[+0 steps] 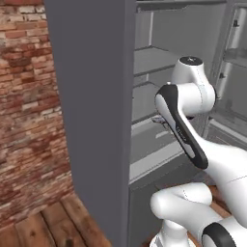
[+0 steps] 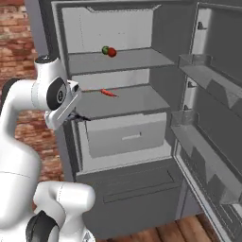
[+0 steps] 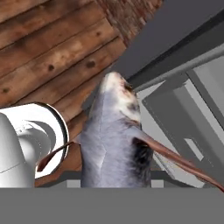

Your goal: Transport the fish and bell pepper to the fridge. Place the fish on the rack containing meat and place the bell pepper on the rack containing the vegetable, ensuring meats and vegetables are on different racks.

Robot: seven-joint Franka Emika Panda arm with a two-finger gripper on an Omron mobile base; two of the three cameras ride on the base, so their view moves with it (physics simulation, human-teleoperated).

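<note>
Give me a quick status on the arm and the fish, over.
Gripper shut on the fish, low by the open fridge. Bell pepper already beside the vegetable on the top shelf. Meat on the shelf below; path looks clear.

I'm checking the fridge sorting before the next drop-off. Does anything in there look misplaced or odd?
Nothing stands out. The bell pepper sits beside the green vegetable on the top rack, the meat lies a shelf lower, and the fish is in the gripper.

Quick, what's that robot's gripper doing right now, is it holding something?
Gripper: closed on the fish, held out in front of the open fridge.
</note>
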